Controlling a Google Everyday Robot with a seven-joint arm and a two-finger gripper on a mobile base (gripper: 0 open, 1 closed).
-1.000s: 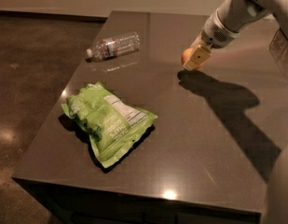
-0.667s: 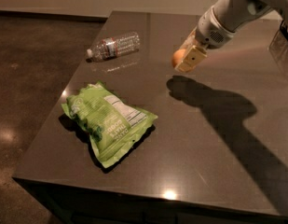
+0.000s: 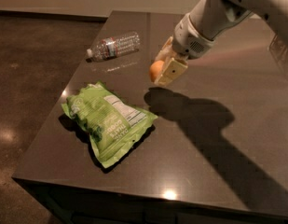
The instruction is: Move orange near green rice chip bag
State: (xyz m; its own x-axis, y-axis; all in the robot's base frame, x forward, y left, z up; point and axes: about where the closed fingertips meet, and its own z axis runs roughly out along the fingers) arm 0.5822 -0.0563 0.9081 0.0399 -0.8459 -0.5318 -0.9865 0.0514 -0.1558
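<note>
Above the dark table (image 3: 255, 78), at about 1 o'clock from the green rice chip bag (image 3: 108, 120), the gripper (image 3: 163, 70) hangs from the white arm (image 3: 213, 17). Its tan fingers (image 3: 174, 71) are clenched on the orange (image 3: 155, 71), which is held clear of the surface with its shadow on the table beneath. The bag lies flat near the front-left corner, label panel up, apart from the orange; a clear water bottle (image 3: 114, 45) lies on its side at 12 o'clock from the bag.
</note>
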